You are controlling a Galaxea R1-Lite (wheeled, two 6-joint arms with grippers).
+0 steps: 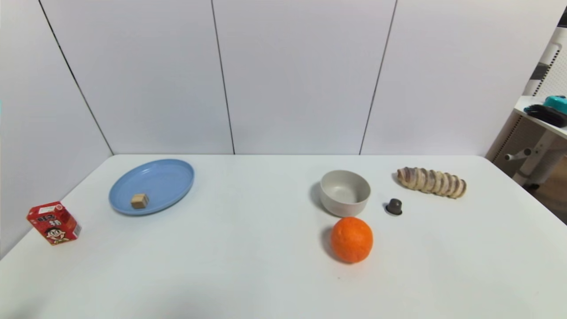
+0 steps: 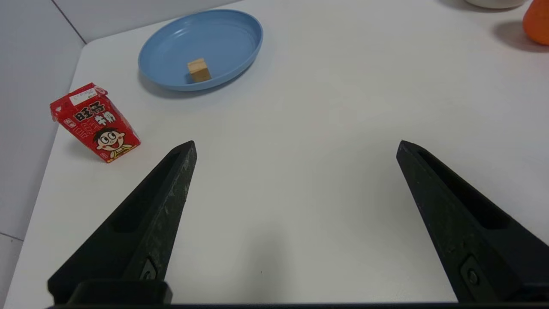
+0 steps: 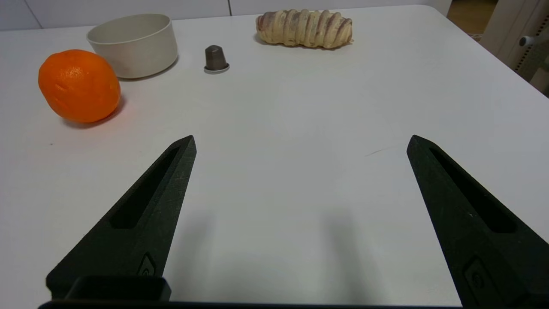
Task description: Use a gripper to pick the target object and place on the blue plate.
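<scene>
Wooden cube (image 1: pixel 139 200) rests on blue plate (image 1: pixel 168 177) near the worktop's (image 1: pixel 266 266) far left corner; left gripper (image 2: pixel 296 148) and right gripper (image 3: pixel 300 143) both empty, fingers spread.

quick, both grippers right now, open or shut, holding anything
Left gripper: open, holding nothing; the wooden cube lies on the blue plate.
Right gripper: open, holding nothing.

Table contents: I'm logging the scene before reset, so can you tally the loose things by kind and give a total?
Dishes: 2, blue plate and grey-white bowl
Food items: 2, orange and twisted bread roll
Cartons: 1, red drink carton
Wooden cubes: 1, target object, lying on the plate
Capsules: 1, dark brown capsule
Total: 7
</scene>
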